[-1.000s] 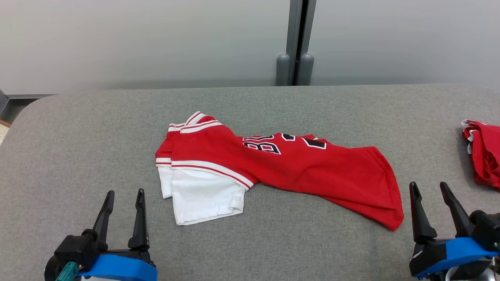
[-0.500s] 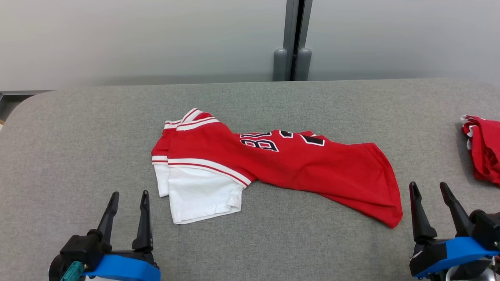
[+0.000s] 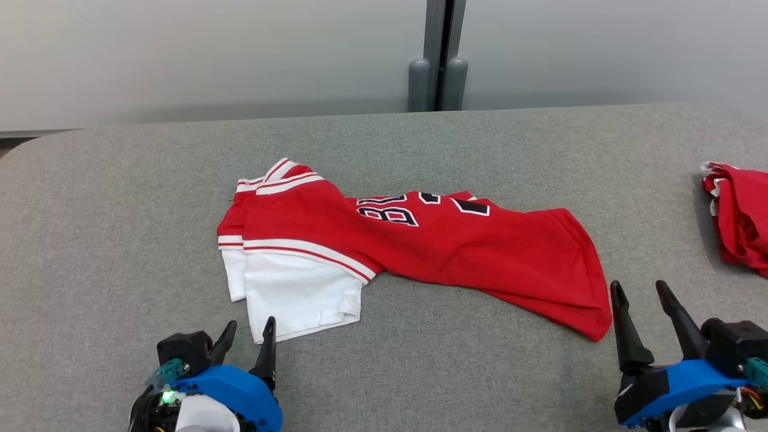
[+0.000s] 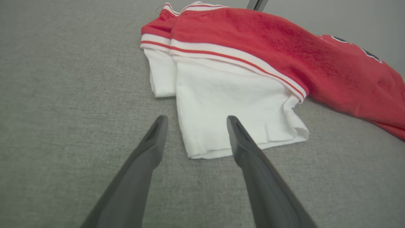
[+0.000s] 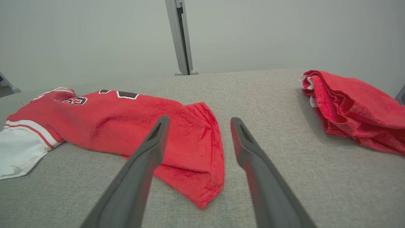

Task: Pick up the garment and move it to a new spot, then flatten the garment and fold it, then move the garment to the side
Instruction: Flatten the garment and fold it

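Red knit cloth with striped trim, black lettering and white sleeves, the garment (image 3: 420,252) lay rumpled at the middle of the grey woven desk (image 3: 108,228). The left pincer (image 3: 251,324) stood spread at the near sleeve corner, the right pincer (image 3: 637,287) spread just beside the hem. A red bundle (image 3: 741,222) lay far right.

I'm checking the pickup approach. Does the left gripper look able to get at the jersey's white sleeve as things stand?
Probably yes. The left gripper is open, its fingertips straddling the near corner of the white sleeve, which lies flat on the grey surface with nothing in between.
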Controlling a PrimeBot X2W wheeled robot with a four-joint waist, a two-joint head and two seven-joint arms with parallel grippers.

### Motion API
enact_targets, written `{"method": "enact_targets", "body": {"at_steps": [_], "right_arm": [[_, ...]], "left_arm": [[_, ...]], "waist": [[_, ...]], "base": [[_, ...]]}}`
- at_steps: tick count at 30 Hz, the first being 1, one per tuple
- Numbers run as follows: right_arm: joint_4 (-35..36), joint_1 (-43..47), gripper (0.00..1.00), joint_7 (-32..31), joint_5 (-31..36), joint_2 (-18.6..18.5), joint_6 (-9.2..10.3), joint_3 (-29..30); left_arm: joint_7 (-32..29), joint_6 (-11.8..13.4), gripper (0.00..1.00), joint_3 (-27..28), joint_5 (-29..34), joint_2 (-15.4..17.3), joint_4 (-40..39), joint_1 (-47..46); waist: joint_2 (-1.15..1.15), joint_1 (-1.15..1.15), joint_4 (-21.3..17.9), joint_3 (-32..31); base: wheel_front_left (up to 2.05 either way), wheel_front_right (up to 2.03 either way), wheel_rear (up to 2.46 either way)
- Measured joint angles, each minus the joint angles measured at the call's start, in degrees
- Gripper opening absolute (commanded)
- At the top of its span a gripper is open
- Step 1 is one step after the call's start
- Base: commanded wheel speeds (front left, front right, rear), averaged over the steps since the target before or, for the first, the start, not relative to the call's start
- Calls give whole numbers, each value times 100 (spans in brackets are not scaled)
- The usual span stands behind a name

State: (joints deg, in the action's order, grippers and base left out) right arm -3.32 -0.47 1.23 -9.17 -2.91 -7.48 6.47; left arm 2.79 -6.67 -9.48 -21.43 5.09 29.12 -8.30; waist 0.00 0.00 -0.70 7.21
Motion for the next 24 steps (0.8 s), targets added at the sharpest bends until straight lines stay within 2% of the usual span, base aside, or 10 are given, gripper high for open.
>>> {"method": "enact_targets", "body": {"at_steps": [5, 9, 17, 24], "right_arm": [[-380, -107, 100, -246, 3, 2, 0, -94], [-959, -358, 100, -759, -22, 2, 0, 19], [-2223, -1089, 100, -1268, -155, 1, 0, 300], [-2638, -1420, 100, -1592, 99, -5, 1, 94]], "left_arm": [[-137, 170, 100, 48, -78, -25, 521, -262], [-151, 227, 100, 22, -74, -16, 825, -414], [-14, 197, 100, -143, -68, -32, 1173, -600], [36, 148, 100, -260, -69, -42, 1350, -710]], "waist": [[0, 0, -118, 61], [0, 0, -213, 109], [0, 0, -120, 165], [0, 0, -60, 209]], "base": [[0, 0, 0], [0, 0, 0], [0, 0, 0], [0, 0, 0]]}}
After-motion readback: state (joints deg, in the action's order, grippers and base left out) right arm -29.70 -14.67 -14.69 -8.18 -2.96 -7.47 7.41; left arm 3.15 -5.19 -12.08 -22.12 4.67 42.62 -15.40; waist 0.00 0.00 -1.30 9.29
